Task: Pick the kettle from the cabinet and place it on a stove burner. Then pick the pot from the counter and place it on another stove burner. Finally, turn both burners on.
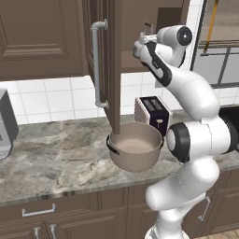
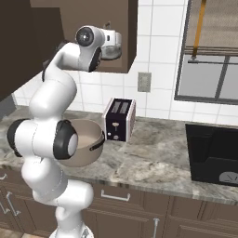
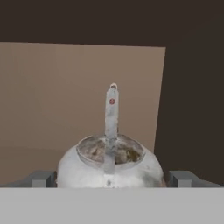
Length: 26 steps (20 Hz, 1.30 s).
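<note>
The small silver kettle (image 3: pixel 111 164) sits inside the open cabinet (image 1: pixel 109 60), its thin handle (image 3: pixel 111 113) standing upright and edge-on to me. My gripper (image 3: pixel 111 178) is open, one fingertip (image 3: pixel 41 178) on each side of the kettle's body, not closed on it. From the base, the arm is raised with the hand (image 1: pixel 144 41) at the cabinet shelf, and the kettle (image 2: pixel 115 50) shows as a silver shape behind the hand. The beige pot (image 1: pixel 135 147) stands on the marble counter (image 1: pixel 56 158) below the open door. The black stove (image 2: pixel 214 153) lies to the right.
A dark toaster (image 2: pixel 119 118) stands on the counter just behind the pot. The open cabinet door with its long bar handle (image 1: pixel 98 65) hangs over the pot. A grey appliance (image 1: pixel 5 123) sits at the far left. A window (image 2: pixel 209 69) is above the stove.
</note>
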{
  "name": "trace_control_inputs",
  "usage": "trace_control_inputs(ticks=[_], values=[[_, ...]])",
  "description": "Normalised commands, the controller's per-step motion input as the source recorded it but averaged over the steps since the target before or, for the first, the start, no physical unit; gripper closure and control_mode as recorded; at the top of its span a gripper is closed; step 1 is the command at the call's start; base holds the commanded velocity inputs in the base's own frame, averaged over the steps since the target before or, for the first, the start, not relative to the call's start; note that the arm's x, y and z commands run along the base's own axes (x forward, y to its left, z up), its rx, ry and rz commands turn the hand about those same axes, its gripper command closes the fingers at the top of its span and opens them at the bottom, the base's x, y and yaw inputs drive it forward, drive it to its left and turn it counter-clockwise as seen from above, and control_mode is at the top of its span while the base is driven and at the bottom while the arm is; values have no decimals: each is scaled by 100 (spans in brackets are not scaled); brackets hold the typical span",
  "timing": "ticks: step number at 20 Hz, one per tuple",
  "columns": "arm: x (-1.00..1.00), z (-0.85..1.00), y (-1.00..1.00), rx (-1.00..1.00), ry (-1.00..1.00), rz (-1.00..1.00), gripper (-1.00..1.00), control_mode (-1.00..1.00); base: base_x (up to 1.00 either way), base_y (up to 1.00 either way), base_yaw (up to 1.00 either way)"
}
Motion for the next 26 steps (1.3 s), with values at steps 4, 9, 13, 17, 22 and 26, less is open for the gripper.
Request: trace_control_inputs(ticks=[4,9,13,17,22,26], values=[[26,0,0,0,0,-7,-100,-100,0,0,0],[28,0,0,0,0,-4,-100,-100,0,0,0],[10,0,0,0,0,0,-100,-100,0,0,0],[3,0,0,0,0,0,-100,-100,0,0,0],[0,0,0,0,0,0,-100,-100,0,0,0],[7,0,0,0,0,0,-100,-100,0,0,0]])
